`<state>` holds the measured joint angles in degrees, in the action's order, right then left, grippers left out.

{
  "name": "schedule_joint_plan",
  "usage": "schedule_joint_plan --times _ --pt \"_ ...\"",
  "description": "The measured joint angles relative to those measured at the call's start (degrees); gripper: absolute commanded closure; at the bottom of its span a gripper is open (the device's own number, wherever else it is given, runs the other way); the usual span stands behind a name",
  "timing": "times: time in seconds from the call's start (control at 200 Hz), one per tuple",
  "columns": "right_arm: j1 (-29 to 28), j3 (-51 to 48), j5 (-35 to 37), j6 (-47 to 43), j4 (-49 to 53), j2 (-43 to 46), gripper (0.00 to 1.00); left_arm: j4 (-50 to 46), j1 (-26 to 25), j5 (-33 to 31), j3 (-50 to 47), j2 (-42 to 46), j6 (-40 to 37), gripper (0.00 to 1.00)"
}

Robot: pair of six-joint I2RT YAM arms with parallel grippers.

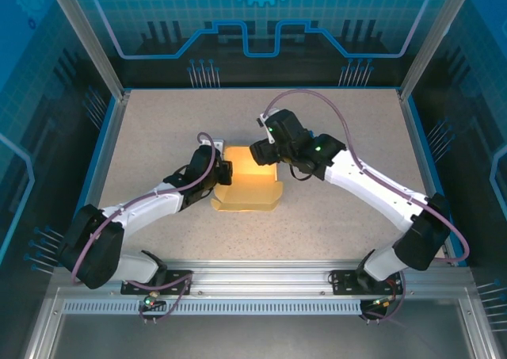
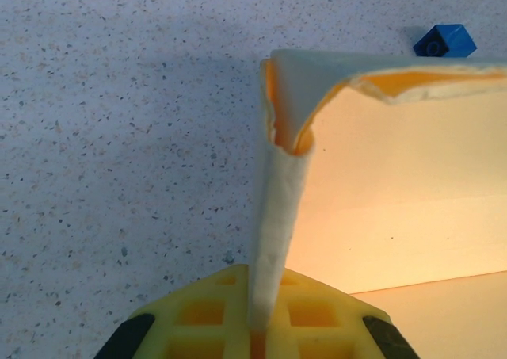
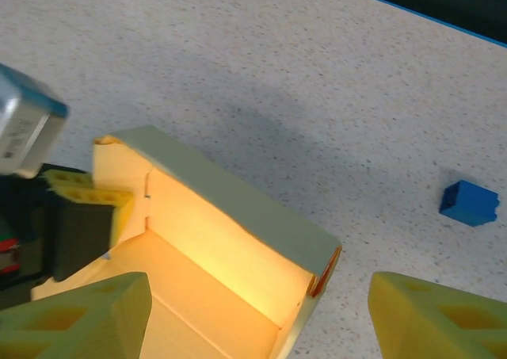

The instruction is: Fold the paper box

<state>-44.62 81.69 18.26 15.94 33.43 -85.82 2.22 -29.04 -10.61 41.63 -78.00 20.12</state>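
Observation:
The paper box (image 1: 247, 186) is pale yellow card, half formed, lying mid-table with its back and side walls raised and a flat flap toward the near edge. My left gripper (image 1: 224, 171) is at its left side. In the left wrist view the yellow fingers (image 2: 198, 319) are shut on the thin left wall of the paper box (image 2: 396, 200). My right gripper (image 1: 265, 154) hangs over the box's far right corner. In the right wrist view the gripper (image 3: 261, 319) is open, its fingers standing wide on either side of the right wall of the paper box (image 3: 214, 240) without touching it.
A tiny blue cube (image 3: 470, 203) lies on the speckled table to the right of the box, also seen past the box's far corner as a blue cube (image 2: 444, 42). A blue-edged frame (image 1: 111, 129) borders the table.

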Motion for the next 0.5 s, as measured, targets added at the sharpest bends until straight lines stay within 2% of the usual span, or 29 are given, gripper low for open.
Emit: schedule_joint_plan --times 0.315,0.5 --pt "6.3 -6.4 -2.9 -0.5 -0.6 5.0 0.27 -9.2 3.2 6.1 4.2 -6.3 -3.5 1.0" --pt "9.5 -9.7 -3.8 -0.5 -0.9 6.2 0.27 -17.8 3.2 10.2 12.0 -14.5 -6.8 1.0"
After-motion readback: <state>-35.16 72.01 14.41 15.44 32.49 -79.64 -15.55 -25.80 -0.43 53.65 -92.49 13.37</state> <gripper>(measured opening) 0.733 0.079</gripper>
